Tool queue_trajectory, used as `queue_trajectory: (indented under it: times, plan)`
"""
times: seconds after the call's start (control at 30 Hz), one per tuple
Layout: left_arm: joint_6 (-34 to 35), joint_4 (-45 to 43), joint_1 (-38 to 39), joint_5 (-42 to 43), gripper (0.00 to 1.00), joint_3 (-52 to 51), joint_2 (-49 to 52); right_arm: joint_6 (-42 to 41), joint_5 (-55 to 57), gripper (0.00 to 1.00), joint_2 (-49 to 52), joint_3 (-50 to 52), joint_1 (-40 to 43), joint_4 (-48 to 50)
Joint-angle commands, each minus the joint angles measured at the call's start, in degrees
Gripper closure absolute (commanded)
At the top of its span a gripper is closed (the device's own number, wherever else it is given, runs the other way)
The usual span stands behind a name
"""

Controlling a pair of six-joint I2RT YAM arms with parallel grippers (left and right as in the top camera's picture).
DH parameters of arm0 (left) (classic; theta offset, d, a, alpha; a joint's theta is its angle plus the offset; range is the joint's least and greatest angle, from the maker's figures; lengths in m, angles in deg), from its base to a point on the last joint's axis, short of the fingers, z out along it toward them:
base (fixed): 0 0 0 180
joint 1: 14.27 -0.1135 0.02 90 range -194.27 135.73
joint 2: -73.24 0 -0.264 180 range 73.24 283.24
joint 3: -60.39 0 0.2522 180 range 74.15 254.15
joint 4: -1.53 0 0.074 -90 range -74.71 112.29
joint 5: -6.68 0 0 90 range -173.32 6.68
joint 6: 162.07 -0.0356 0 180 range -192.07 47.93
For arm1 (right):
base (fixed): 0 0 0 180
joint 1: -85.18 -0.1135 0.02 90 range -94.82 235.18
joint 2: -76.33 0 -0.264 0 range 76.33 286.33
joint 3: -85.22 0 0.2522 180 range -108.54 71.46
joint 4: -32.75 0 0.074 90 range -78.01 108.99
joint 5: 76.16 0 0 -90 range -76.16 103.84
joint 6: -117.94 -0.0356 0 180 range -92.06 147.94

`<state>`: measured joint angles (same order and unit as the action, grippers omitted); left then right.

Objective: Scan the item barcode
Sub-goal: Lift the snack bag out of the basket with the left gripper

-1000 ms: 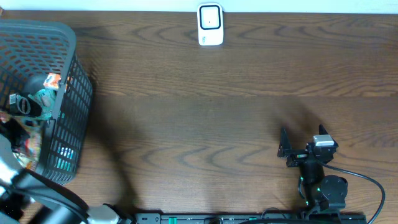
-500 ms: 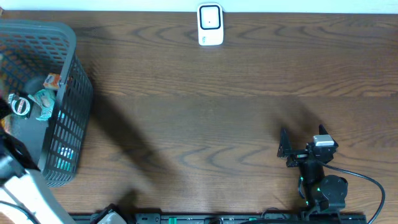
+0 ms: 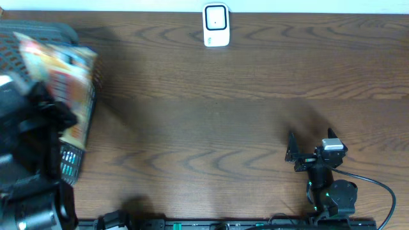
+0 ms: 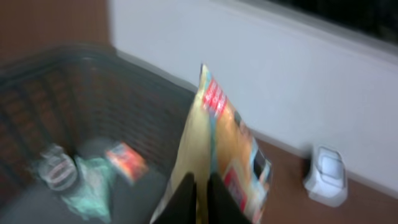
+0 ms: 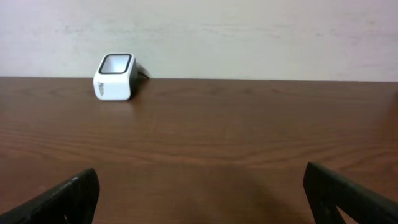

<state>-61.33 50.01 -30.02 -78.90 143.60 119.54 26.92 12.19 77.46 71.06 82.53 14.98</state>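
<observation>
The left gripper (image 4: pixel 200 184) is closed tight on the lower edge of a colourful packet (image 4: pixel 225 140), its two dark fingers pressed together with the thin edge between them. The packet is yellow with red and orange print. It hangs in the air above the grey basket (image 3: pixel 71 160) at the left end of the table (image 3: pixel 192 128), and it touches neither the basket nor the table. In the overhead view it covers only part of the basket's top and is blurred, so the print cannot be read and no barcode can be made out. In the left wrist view, some small goods lie on the bottom of the basket: a round thing (image 4: pixel 59 175), a teal thing (image 4: pixel 93 186) and a small orange pack (image 4: pixel 127 160), all too blurred to name better. The white scanner (image 3: pixel 216 25) stands at the far edge of the table, close to the pale wall (image 5: pixel 249 31) and well apart from the packet. The right gripper (image 5: pixel 200 183) is near the front edge of the table on the right side. Its fingers stand wide apart with nothing between them, and it faces the scanner across the bare wood.
</observation>
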Motion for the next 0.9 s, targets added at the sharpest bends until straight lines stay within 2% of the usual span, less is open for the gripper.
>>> queue_trajectory:
  times: [0.0, 0.17, 0.27, 0.4, 0.5, 0.57, 0.67, 0.73, 0.8, 0.83, 0.87]
  plan:
    - [5.75, 5.53, 8.26, 0.52, 0.93, -0.17, 3.23, -0.61, 0.2, 0.01, 0.02, 0.04, 0.37, -0.26]
    - [7.63, 11.19, 18.32, 0.5, 0.93, -2.67, 9.99, -0.61, 0.2, 0.01, 0.02, 0.04, 0.37, -0.28]
    - [7.58, 11.1, 23.74, 0.48, 0.93, -4.55, 16.74, -0.61, 0.2, 0.01, 0.02, 0.04, 0.37, -0.28]
    - [7.23, 11.06, 26.23, 0.46, 0.93, -4.63, 24.72, -0.63, 0.2, 0.01, 0.02, 0.04, 0.37, -0.28]
    - [3.8, 12.41, 26.16, -0.66, 0.9, -4.63, 29.29, -0.63, 0.2, 0.01, 0.02, 0.04, 0.37, -0.28]
    - [3.04, 14.73, 26.16, -3.69, 0.83, -4.63, 31.32, -0.61, 0.2, 0.01, 0.02, 0.04, 0.37, -0.28]
    - [3.02, 21.44, 26.1, -8.44, 0.66, -4.63, 34.29, -0.63, 0.2, 0.01, 0.02, 0.04, 0.37, -0.28]
    - [3.04, 24.79, 26.12, -9.51, 0.45, -4.83, 35.36, -0.61, 0.2, 0.01, 0.02, 0.04, 0.37, -0.28]
    - [3.02, 26.62, 26.12, -9.7, 0.31, -5.46, 35.8, -0.63, 0.2, 0.01, 0.02, 0.04, 0.37, -0.28]
    - [3.04, 27.43, 26.12, -9.97, 0.16, -6.01, 35.91, -0.63, 0.2, 0.01, 0.02, 0.04, 0.37, -0.26]
    - [3.08, 27.96, 26.12, -10.58, 0.09, -6.73, 35.91, -0.63, 0.2, 0.01, 0.02, 0.04, 0.37, -0.28]
